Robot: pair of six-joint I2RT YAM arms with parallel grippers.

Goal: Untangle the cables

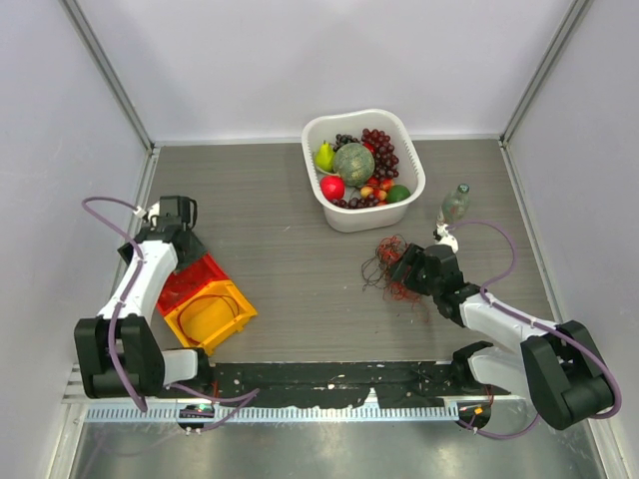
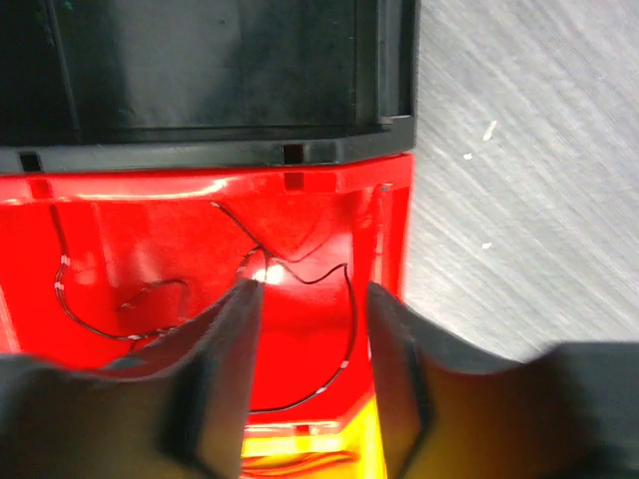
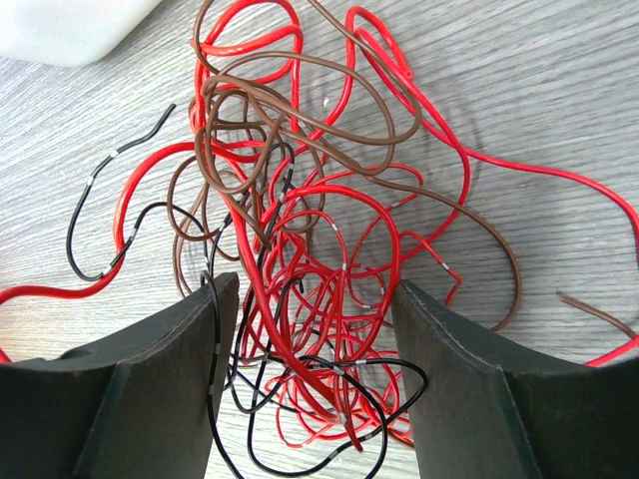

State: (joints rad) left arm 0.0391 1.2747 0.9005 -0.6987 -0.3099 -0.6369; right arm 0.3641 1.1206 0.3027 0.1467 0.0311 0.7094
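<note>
We see a grey wood-grain table (image 1: 270, 239), evenly lit, soft shadows. Behind it: plain pale back wall (image 1: 319, 60). Matching left wall (image 1: 50, 150) and right wall (image 1: 594, 130) flank it. Metal frame posts (image 1: 109, 75) rise at its far corners. Brushed metal strip (image 1: 329, 454) runs along its near edge.

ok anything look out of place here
The thin red, brown and black cables lie in a knotted heap on the grey table, at the open right gripper. A lone black wire sits in the red bin.

The cables (image 3: 300, 249) run off the right wrist view's top, left and right edges, strands slipping behind the right gripper (image 3: 315, 289). From above, the left arm (image 1: 145, 271) hides part of the red bin (image 1: 192, 285).
</note>
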